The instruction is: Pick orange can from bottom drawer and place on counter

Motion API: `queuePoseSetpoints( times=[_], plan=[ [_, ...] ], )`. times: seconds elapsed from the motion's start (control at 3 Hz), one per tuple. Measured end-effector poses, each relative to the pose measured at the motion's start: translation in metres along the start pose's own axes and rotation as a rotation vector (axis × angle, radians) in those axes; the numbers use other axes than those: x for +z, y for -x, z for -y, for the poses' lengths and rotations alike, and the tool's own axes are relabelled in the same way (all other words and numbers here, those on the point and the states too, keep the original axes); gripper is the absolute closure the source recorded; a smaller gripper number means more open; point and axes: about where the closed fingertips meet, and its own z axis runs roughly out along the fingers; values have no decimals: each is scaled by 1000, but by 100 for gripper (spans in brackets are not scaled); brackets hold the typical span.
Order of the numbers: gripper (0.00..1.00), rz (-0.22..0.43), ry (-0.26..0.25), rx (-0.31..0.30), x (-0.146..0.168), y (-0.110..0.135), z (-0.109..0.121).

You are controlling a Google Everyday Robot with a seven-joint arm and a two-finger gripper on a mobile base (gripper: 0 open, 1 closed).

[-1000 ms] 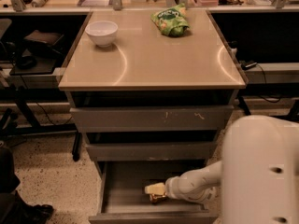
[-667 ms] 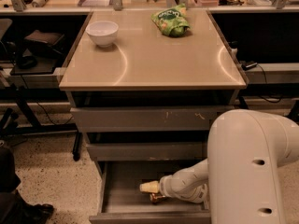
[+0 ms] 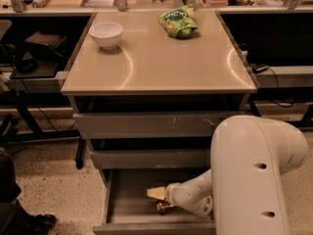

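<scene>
Orange can (image 3: 164, 207), where is it? (Kim)

Inside the bottom drawer (image 3: 128, 197) of the cabinet (image 3: 146, 126). That drawer is pulled out and the can lies near its middle. Only a sliver of the orange can shows, just under the gripper (image 3: 159, 199). (Lee)

Arm pose? (Kim)

One arm (image 3: 254, 175). Its fat white upper link stands upright in front of the cabinet's right side and covers the drawer's right end. The forearm bends low and reaches left into the drawer, so the gripper points left just above the drawer floor. (Lee)

Gripper state? (Kim)

Can't tell how far open it is, or whether it has hold of the can. They're very close, but I can't tell if they touch. (Lee)

Counts? (Kim)

One can, one gripper, three drawers. The bottom one is open and the two upper drawers (image 3: 146, 158) are not pulled out like it. The counter (image 3: 171, 67), which is the cabinet's top, has one white bowl (image 3: 106, 34) at the back-left corner. It also has one green snack bag (image 3: 178, 23) at the back, right of centre, well apart from the bowl. (Lee)

Change from 0.7 s back? (Kim)

Small. The upright link has slid a bit left across the cabinet front. The gripper is at nearly the same spot in the drawer. Bowl, bag and drawers unmoved. (Lee)
</scene>
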Motion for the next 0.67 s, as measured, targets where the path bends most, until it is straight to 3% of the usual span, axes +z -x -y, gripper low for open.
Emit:
queuePoseSetpoints(
  times=[0.33,0.67],
  plan=[
    [0,0,0,0,0,0,0],
    [0,-44,-29,-90,-6,2,19]
  ],
)
